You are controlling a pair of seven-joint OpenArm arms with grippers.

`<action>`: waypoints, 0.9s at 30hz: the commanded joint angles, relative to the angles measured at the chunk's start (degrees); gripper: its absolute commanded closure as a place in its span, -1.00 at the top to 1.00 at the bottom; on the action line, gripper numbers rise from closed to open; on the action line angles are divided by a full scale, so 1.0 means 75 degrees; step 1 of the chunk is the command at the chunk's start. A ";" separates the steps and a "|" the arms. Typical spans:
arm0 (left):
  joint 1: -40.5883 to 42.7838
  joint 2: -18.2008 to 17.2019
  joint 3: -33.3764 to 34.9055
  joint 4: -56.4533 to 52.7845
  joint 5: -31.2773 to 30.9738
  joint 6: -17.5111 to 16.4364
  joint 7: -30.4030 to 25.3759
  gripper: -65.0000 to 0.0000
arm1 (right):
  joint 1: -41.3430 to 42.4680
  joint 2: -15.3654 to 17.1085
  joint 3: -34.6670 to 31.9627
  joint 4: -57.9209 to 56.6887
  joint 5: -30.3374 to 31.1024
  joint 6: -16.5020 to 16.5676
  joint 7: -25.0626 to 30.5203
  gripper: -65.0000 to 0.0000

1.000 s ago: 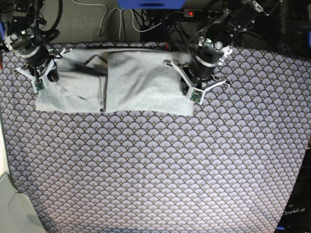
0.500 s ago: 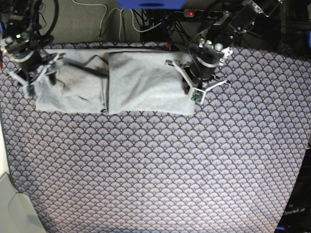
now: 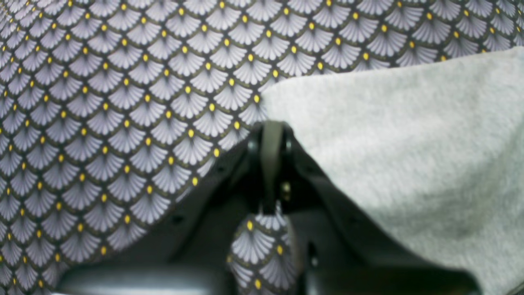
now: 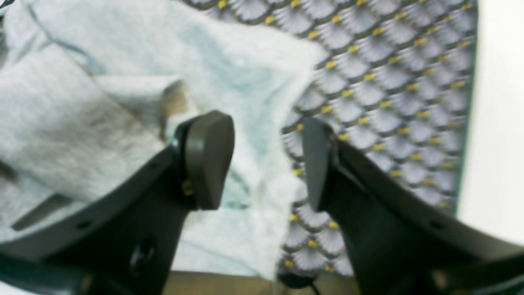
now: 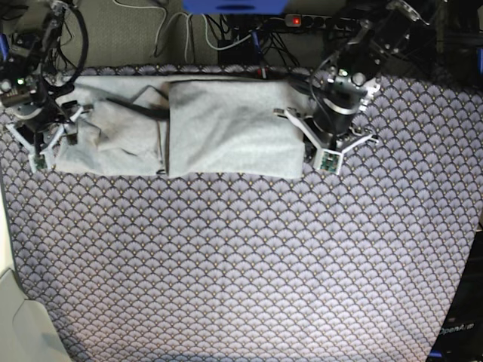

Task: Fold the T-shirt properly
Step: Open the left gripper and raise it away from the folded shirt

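Observation:
The grey T-shirt [image 5: 219, 124] lies as a wide folded strip along the far edge of the fan-patterned tablecloth [image 5: 241, 256]. My left gripper [image 5: 326, 151] is at the shirt's right end. In the left wrist view it [image 3: 272, 131] is shut, its tips well above the shirt's [image 3: 409, 143] edge near a corner. No cloth shows between the jaws. My right gripper [image 5: 44, 143] is at the shirt's left end. In the right wrist view it [image 4: 264, 159] is open and empty, straddling the shirt's [image 4: 123, 102] rumpled edge well above it.
Cables and a power strip [image 5: 302, 21] lie behind the table's far edge. A white surface [image 5: 19, 324] borders the cloth at the near left. The table edge [image 4: 470, 123] runs close to my right gripper.
My left gripper has moved right, from over the shirt's right part to its right edge. My right gripper has moved left and slightly nearer, to the shirt's left end.

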 commanded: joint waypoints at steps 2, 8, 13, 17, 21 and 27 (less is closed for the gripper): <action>-0.0050 -0.0057 -0.0129 0.0125 0.0066 0.0017 -0.0167 -0.99 | 0.0088 0.0103 0.0049 -0.0305 -0.0001 0.0006 0.0127 -0.01; -0.0108 -0.0057 -0.0129 0.0125 0.0101 0.0017 -0.0167 -0.99 | 0.0206 0.0126 0.0037 -0.1020 -0.0001 0.0006 0.0174 -0.01; -0.0108 -0.0057 -0.0129 0.0125 0.0113 0.0017 -0.0167 -0.99 | 0.0288 0.0314 0.0049 -0.1559 -0.0013 0.0006 0.0256 -0.02; -0.0097 -0.0057 -0.0129 0.0125 0.0113 0.0017 -0.0167 -0.99 | 0.0288 0.0443 0.0049 -0.1911 -0.0013 0.0006 0.0596 -0.02; -0.0061 -0.0057 -0.0129 0.0125 0.0125 0.0017 -0.0167 -0.99 | 0.0264 0.0490 0.0014 -0.1946 -0.0013 0.0006 0.0596 -0.02; -0.0038 -0.0069 -0.0129 0.0183 0.0125 0.0017 -0.0167 -0.99 | 0.0288 0.0525 0.0002 -0.2368 -0.0001 0.0006 0.0572 -0.02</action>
